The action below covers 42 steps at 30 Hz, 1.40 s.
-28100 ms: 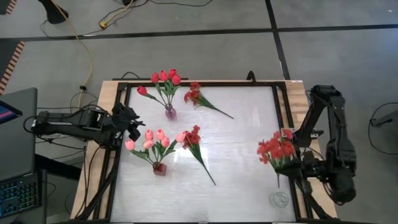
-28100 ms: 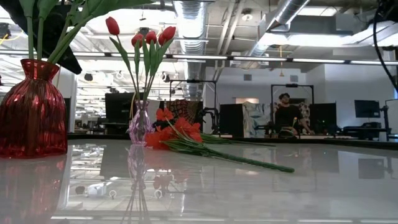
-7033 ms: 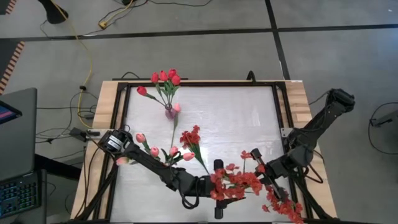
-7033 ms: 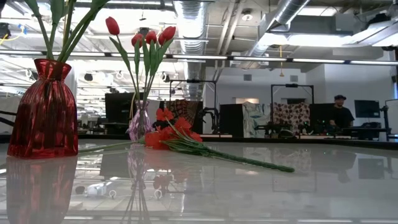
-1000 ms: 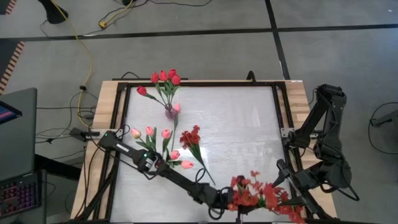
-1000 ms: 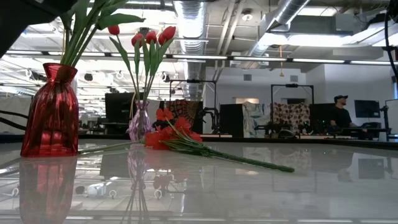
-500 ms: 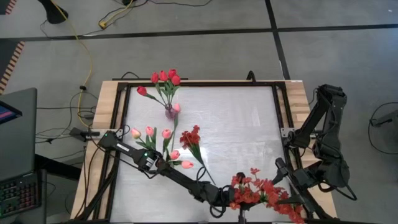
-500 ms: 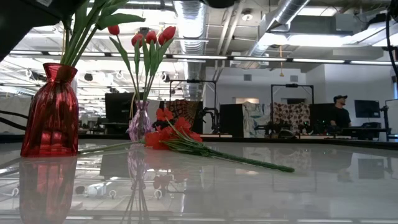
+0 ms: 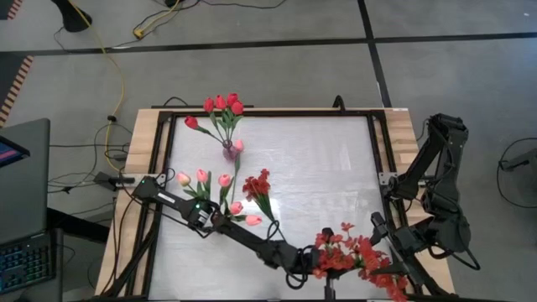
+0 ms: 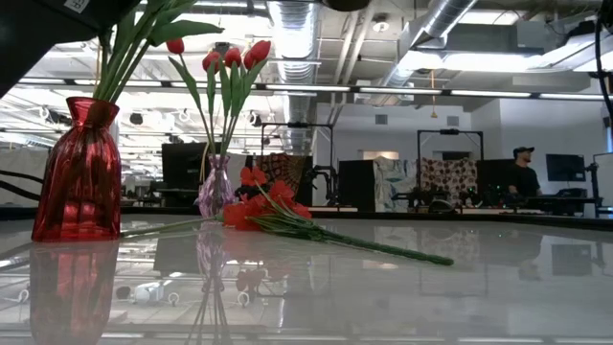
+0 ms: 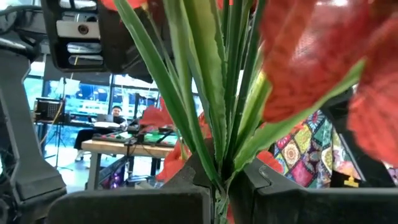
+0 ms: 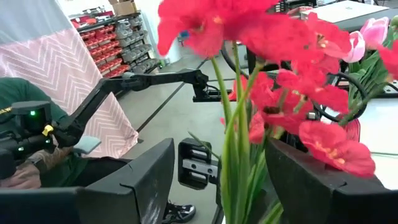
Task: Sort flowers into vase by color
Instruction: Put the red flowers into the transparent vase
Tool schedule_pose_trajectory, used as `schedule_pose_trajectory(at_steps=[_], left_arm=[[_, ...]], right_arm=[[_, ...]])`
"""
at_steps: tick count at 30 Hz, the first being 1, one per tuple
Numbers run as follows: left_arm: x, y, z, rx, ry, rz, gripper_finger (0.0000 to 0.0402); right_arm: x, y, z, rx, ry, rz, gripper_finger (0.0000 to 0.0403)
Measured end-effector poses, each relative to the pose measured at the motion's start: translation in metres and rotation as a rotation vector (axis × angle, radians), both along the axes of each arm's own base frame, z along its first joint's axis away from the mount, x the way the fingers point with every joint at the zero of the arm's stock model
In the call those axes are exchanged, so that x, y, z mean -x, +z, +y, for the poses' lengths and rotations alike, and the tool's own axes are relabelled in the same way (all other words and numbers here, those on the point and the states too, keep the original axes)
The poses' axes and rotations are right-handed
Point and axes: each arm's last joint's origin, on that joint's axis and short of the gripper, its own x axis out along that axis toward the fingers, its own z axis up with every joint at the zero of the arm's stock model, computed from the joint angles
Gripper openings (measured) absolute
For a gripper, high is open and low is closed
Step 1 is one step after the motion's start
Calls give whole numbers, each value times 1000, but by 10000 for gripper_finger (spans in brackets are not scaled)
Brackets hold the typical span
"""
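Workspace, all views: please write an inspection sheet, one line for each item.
Surface: glossy white table, wooden rim.
Job's things: red tulips in a small vase; pink tulips in a red vase; one red spray lying loose; red blossom bunch at the near edge.
Clutter: nothing seen.
Grippers: left gripper shut on the bunch's stems; right gripper open around the bunch.
Cables: yellow cable on the floor.
Surroundings: laptop; a person far behind.

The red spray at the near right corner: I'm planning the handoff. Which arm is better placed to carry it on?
Left, probably. The left gripper is shut on the red spray stems; the right gripper stands open beside it, gripping nothing.
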Motion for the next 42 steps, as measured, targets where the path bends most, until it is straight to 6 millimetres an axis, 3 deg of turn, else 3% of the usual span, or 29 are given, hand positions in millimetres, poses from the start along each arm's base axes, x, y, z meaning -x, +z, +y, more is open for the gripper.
schedule_pose_trajectory(at_steps=[10, 42], left_arm=[[-6, -1, 12, 20, 4, 11, 7], [-8, -2, 14, 34, -24, 34, 6]], right_arm=[[0, 0, 0, 2, 0, -1, 278], [-2, 0, -1, 24, -8, -10, 278]])
